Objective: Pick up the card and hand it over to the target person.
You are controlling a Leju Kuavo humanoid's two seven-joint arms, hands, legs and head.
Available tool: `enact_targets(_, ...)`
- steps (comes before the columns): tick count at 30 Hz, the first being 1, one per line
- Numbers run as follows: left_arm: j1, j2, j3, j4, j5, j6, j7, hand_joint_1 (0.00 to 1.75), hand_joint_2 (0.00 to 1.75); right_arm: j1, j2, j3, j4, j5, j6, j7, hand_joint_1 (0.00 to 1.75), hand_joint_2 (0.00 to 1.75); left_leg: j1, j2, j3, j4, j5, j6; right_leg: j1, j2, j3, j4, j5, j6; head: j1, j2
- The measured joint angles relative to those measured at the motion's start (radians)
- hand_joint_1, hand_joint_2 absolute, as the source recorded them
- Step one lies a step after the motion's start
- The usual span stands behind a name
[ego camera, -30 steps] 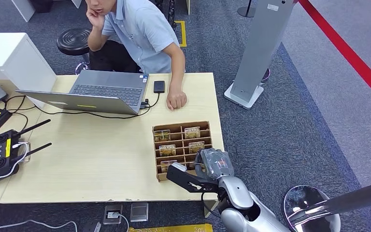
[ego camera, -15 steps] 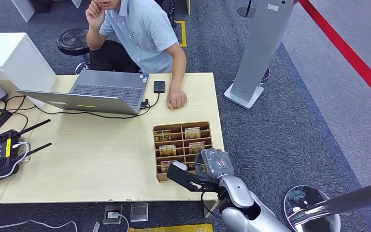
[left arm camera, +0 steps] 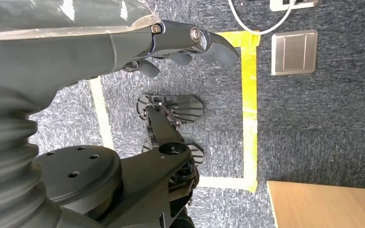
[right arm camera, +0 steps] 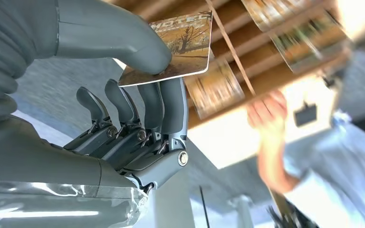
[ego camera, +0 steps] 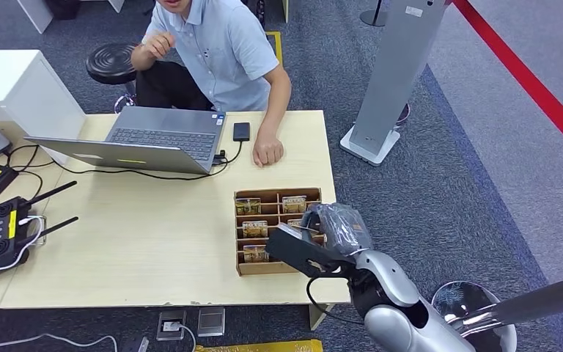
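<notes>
Our right hand [right arm camera: 123,104] has lifted away from the divided box [ego camera: 278,233], pinching the card [right arm camera: 173,50]; the person's hand [ego camera: 267,152] lies straight beyond across the worktop [ego camera: 146,242]; our left hand [left arm camera: 171,42] hangs empty, fingers loosely curled.

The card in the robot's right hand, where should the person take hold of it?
Take the card by its free far edge, coming from the side opposite the right hand. The thumb and fingers pinch the near edge, and the rest juts out flat and unobstructed.

- Right arm [ego camera: 392,301]: silver, rounded shell; black cable looped at the wrist.
- Right hand [right arm camera: 123,118]: grey ribbed cover, thick grey thumb, darker fingers, several visible screws, clear plastic wrap.
- Left hand [left arm camera: 171,42]: dark grey, screws visible.
</notes>
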State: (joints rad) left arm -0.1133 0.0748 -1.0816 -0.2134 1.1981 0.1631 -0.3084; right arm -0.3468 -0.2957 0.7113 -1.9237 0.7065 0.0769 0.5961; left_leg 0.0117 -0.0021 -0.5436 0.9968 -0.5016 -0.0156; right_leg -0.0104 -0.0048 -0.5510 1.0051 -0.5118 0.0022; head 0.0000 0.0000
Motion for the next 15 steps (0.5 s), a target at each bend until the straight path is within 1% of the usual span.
enact_targets(4,0.0,-0.004,-0.008,0.0,-0.008,-0.006,-0.002,0.0,1.75,-0.026,0.048,0.009,0.116,0.037,-0.051,-0.057,1.5,1.75,0.0,0.002,0.001,-0.001,0.0,0.0,0.0,0.002,0.0,-0.001,0.0,0.0,0.0,0.0)
enact_targets(5,0.0,-0.006,-0.01,0.001,-0.011,-0.009,-0.004,0.0,1.75,-0.035,0.062,0.01,0.162,0.058,-0.082,-0.083,1.5,1.75,0.0,0.002,0.001,-0.001,0.0,0.0,0.0,0.002,0.001,-0.001,0.001,0.0,0.0,0.0)
enact_targets(8,0.0,-0.012,-0.015,0.002,-0.017,-0.018,-0.017,0.0,1.75,-0.064,0.105,0.001,0.308,0.137,-0.217,-0.192,1.5,1.75,0.0,0.004,0.003,-0.003,0.001,0.0,0.0,0.004,0.002,-0.002,0.002,0.0,0.0,0.0)
enact_targets(11,-0.005,-0.019,-0.019,0.004,-0.023,-0.021,-0.025,0.0,1.75,-0.084,0.151,-0.028,0.461,0.16,-0.368,-0.317,1.5,1.75,0.001,0.006,0.003,-0.002,0.001,-0.001,0.0,0.006,0.001,-0.002,0.002,0.0,0.0,0.0)
enact_targets(12,-0.008,-0.021,-0.02,0.004,-0.024,-0.021,-0.024,0.0,1.75,-0.09,0.162,-0.035,0.509,0.175,-0.417,-0.344,1.5,1.75,0.001,0.005,0.003,-0.002,0.001,-0.001,0.001,0.006,0.002,-0.002,0.003,0.0,0.0,0.0)
enact_targets(15,-0.012,-0.025,-0.018,0.003,-0.024,-0.018,-0.022,0.0,1.75,-0.102,0.183,-0.05,0.61,0.238,-0.529,-0.354,1.5,1.75,0.001,0.004,0.003,-0.003,0.001,-0.001,0.001,0.004,0.003,-0.003,0.003,0.0,0.0,0.0)
